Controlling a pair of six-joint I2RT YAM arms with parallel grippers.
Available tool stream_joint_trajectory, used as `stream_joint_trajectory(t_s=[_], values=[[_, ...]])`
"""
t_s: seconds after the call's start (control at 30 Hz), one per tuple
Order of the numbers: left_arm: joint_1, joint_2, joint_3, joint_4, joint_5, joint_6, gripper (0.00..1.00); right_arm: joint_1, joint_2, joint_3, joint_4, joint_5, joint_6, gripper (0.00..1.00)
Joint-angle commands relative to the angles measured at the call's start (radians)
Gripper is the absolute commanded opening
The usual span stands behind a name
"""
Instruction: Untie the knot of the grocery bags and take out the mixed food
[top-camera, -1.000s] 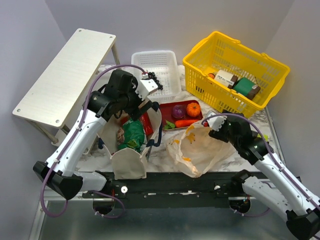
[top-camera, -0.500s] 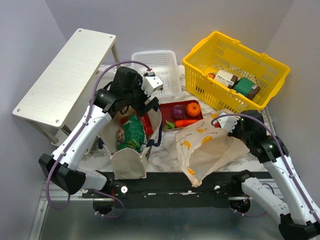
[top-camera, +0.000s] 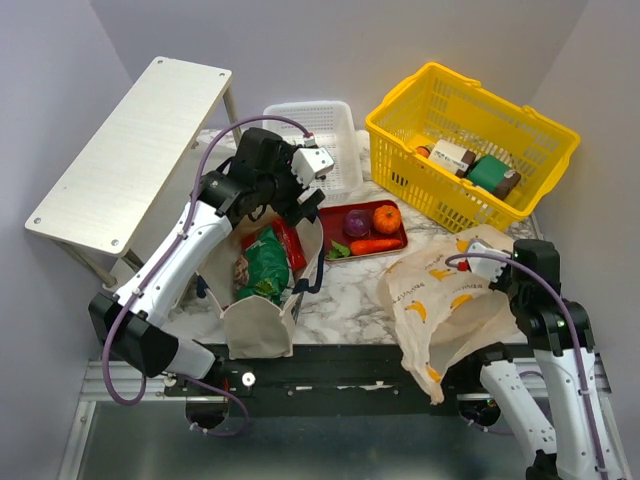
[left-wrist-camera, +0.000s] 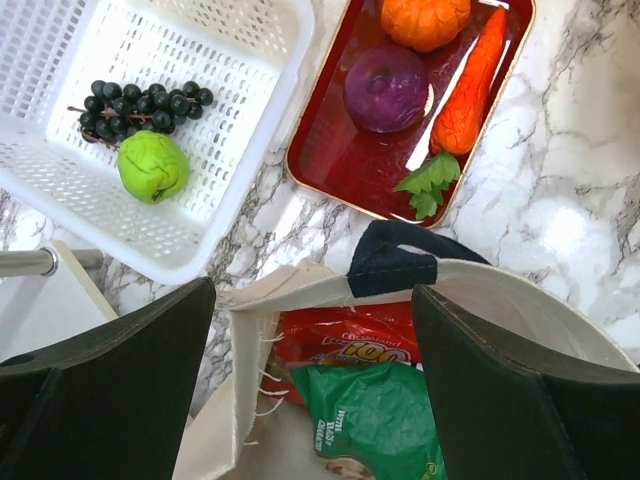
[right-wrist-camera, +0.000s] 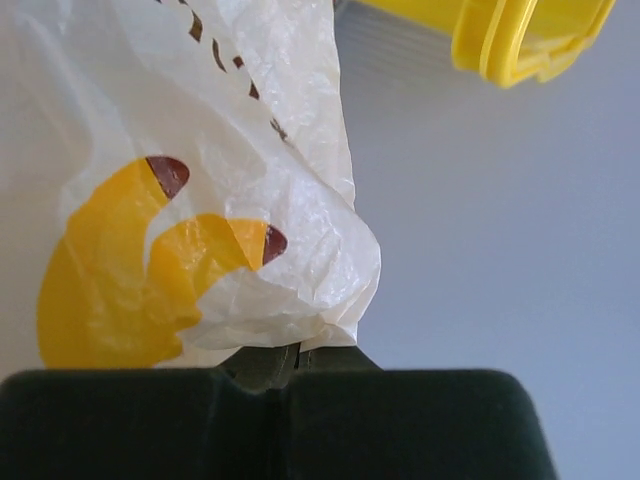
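Right arm (top-camera: 545, 300) swung back-right — right fingers (right-wrist-camera: 400, 420) pinching plastic bag (top-camera: 440, 290) | left fingers (left-wrist-camera: 110, 390) wide over tote (top-camera: 258, 325)

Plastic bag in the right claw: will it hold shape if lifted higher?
Probably not: the plastic bag drapes limp over the table edge from the right claw, so likely floppy. Crinkled translucent film suggests it's light and slippery.

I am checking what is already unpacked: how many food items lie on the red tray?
3 on the red tray: an orange at one end, a purple onion beside it, and a carrot along one long edge. None seems hidden.
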Motion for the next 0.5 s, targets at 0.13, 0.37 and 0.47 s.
stream_joint_trajectory(t_s=[0.13, 0.37, 0.47], values=[[-0.001, 0.008, 0.015, 0.023, 0.036, 0.016, 0.94, -0.244, 0.044, 0.0, 0.11, 0.08, -0.15, 0.0], [-0.001, -0.001, 0.003, 0.043, 0.044, -0.019, 0.94, -0.771, 0.467, 0.263, 0.231, -0.01, -0.152, 0.29], [-0.001, -0.007, 0.0, 0.048, 0.041, -0.028, 0.94, -0.78, 0.477, 0.392, 0.183, -0.205, -0.141, 0.63]])
